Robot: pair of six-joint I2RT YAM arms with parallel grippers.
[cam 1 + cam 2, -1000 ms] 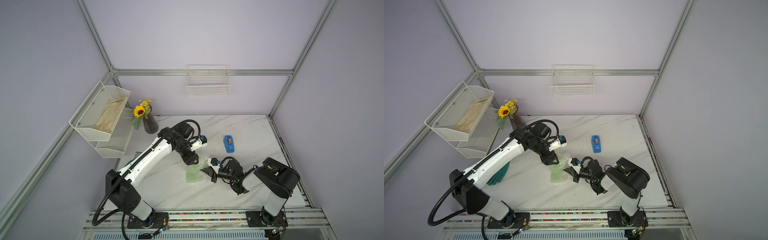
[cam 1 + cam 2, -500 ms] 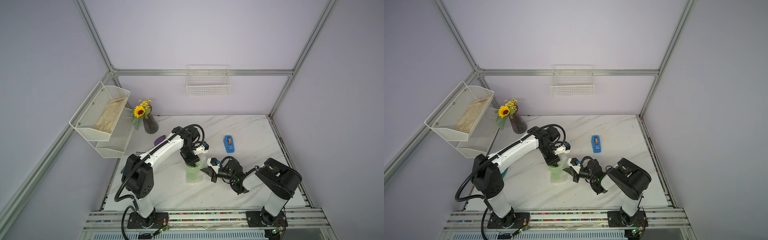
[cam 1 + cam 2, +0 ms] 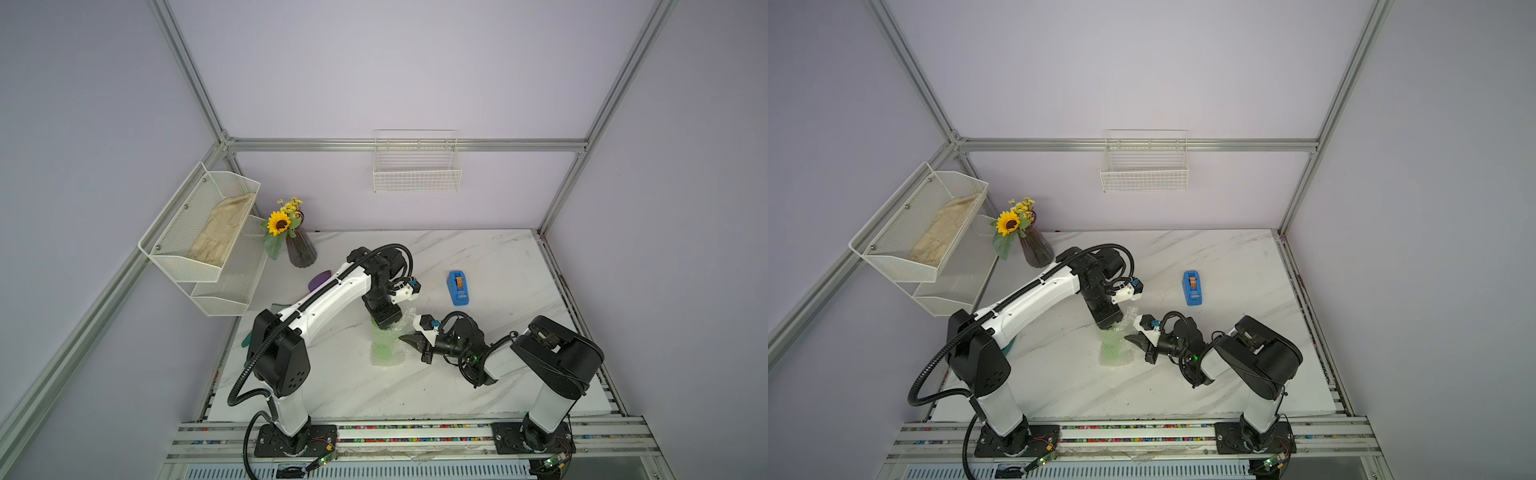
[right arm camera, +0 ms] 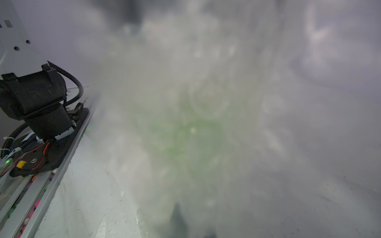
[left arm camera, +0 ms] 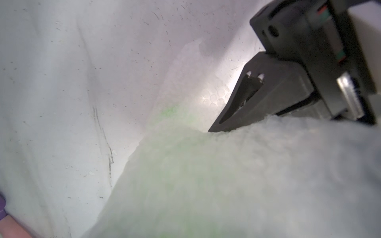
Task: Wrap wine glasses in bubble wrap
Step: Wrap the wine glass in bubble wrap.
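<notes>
**Wrapped goblet, near to far.** We found the lime-green goblet (image 3: pixel 383 348) on the marble table (image 3: pixel 498 257), enclosed in bubble wrap (image 5: pixel 247 175). It sat nearer the front rail than the blue tape dispenser (image 3: pixel 457 288) and to its left. The right gripper (image 3: pixel 402 338) reached the bundle from the dispenser's side, jaws clenched to a point against the wrap; whether they pinched a fold we could not tell. The left gripper (image 3: pixel 385 326) pointed down onto the bundle's end nearest the dispenser; its jaws were hidden, so we could not tell their state. Beyond the dispenser, farther left, stood a purple vase (image 3: pixel 301 251).
</notes>
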